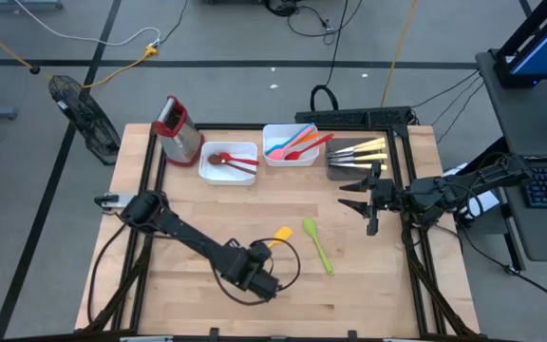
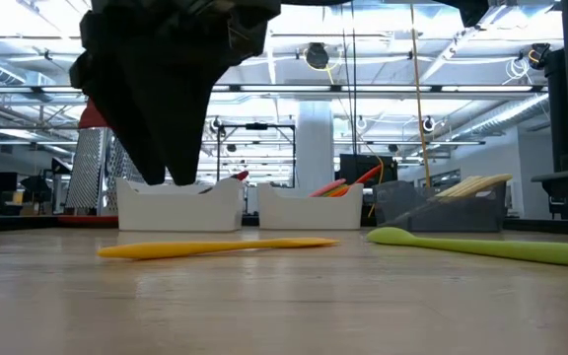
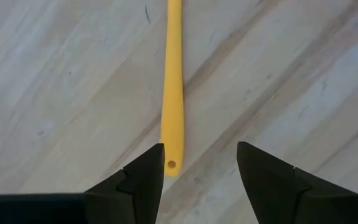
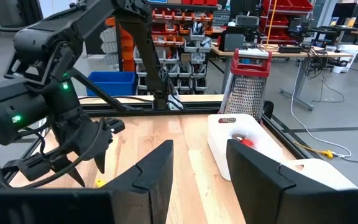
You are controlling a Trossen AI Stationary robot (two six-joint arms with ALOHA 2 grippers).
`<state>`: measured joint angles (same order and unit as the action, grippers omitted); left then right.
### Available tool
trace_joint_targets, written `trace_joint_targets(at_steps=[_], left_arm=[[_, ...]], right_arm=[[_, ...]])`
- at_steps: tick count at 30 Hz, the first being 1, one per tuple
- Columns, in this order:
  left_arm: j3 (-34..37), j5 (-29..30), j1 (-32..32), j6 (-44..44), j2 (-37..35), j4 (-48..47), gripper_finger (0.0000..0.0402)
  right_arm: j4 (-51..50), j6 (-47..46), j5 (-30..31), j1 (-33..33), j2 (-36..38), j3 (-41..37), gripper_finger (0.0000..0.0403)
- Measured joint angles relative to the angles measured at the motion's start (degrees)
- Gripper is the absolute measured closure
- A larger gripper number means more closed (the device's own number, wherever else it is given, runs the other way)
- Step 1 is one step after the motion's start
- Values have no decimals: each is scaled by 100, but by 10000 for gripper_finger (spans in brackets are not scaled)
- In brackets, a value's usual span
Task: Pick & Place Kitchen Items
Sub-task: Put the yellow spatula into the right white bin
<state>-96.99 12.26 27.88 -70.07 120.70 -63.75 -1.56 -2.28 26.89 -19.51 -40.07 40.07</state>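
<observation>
Hovering my left gripper, jaws part open, over one yellow spatula whose handle runs lengthwise toward my fingers, one green spatula lying nearby.

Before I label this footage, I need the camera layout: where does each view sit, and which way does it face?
High: overhead, straight down on table; both arms.
Low: tabletop height, facing the room; yellow spatula, green spatula; left arm overhead.
Left wrist: down over yellow spatula's handle; left gripper, jaws open.
Right wrist: across table at left arm, grater; right gripper.
Shared: high and low show both spatulas.
</observation>
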Motion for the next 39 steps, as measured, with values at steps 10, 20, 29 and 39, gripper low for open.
trace_joint_targets(at_steps=[10,20,29,39], left_arm=[[322,5,-58,-19,-1,187,180],[341,1042,-242,213,-2,480,128],[345,819,-1011,1688,199,1856,119],[343,402,-1428,2221,236,2254,119]], right_arm=[[0,0,0,2,0,0,261],[0,0,0,0,0,0,261],[-2,-2,0,2,0,0,261],[-15,-2,2,2,-2,0,261]])
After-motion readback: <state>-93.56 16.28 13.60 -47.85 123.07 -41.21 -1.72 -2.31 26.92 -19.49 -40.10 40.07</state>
